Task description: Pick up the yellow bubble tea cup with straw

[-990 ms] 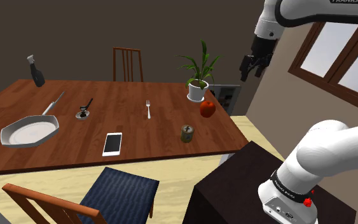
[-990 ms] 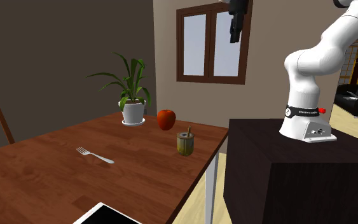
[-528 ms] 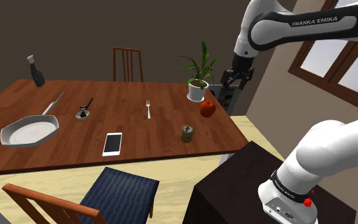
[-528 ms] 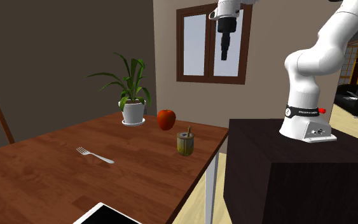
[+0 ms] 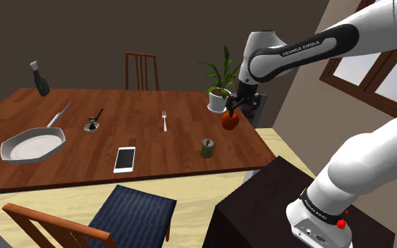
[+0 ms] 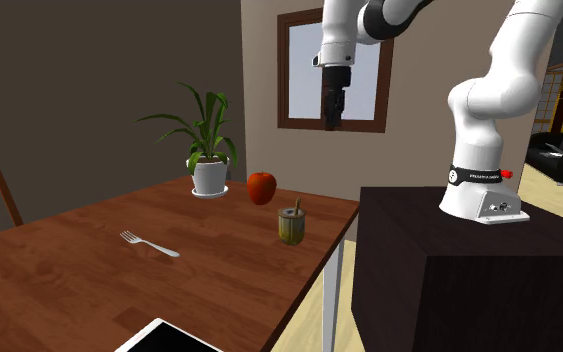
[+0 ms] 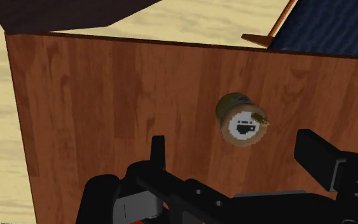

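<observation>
1. Target: the olive-yellow bubble tea cup (image 5: 208,147) stands upright with its straw on the wooden table (image 5: 126,106). It sits right of centre in the shoulder view, near the table edge that faces the stand (image 5: 260,204).
2. Gripper: in the shoulder view the gripper (image 5: 233,107) overlaps the top of the red apple (image 5: 230,121), upper right of the cup.
3. Height: the second exterior view places the gripper (image 6: 332,112) in the upper middle of the frame, in front of the window (image 6: 304,70). It is well above the apple (image 6: 261,187) and the cup (image 6: 290,223). The shoulder view flattens this gap.
4. Fingers: in the wrist view the two fingers (image 7: 316,158) are spread wide and hold nothing. The cup (image 7: 241,121), seen from above, lies ahead of them and between their lines, untouched.
5. Clearance: bare wood surrounds the cup on every side.
   - The apple is its nearest neighbour, on the side towards the potted plant (image 5: 220,90).
   - The white phone (image 5: 125,158) lies well apart to the left.
   - The fork (image 5: 164,120) lies to the upper left.
6. Edges: in the wrist view the table edge runs just beyond the cup. Past it are pale floor (image 7: 171,22), a dark corner of the stand and a blue chair cushion (image 7: 330,25).
7. Left half of the shoulder view: a pan (image 5: 33,146) and a dark bottle (image 5: 40,79).
</observation>
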`<action>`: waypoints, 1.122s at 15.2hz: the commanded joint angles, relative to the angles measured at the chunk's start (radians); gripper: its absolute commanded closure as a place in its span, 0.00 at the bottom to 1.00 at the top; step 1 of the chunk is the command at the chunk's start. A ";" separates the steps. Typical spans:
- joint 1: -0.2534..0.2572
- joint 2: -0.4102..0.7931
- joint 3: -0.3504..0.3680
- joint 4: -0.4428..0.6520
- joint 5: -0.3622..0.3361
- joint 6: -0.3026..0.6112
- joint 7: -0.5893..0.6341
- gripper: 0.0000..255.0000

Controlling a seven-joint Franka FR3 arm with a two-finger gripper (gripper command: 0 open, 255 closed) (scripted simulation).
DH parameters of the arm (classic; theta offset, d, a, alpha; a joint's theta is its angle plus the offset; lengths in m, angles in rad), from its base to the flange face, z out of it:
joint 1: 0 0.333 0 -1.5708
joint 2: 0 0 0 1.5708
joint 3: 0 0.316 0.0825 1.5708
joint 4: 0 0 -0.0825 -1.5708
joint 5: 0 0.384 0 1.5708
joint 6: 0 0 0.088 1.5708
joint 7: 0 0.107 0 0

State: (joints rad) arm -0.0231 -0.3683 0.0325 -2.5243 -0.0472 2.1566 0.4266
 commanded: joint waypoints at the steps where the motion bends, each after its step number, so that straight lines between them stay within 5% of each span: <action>1: -0.003 0.073 0.010 0.015 0.005 0.057 0.044 0.00; 17: 0.001 0.722 0.013 0.293 0.004 0.419 0.345 0.00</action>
State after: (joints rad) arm -0.0269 0.3190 0.0467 -2.2476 -0.0453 2.5578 0.7507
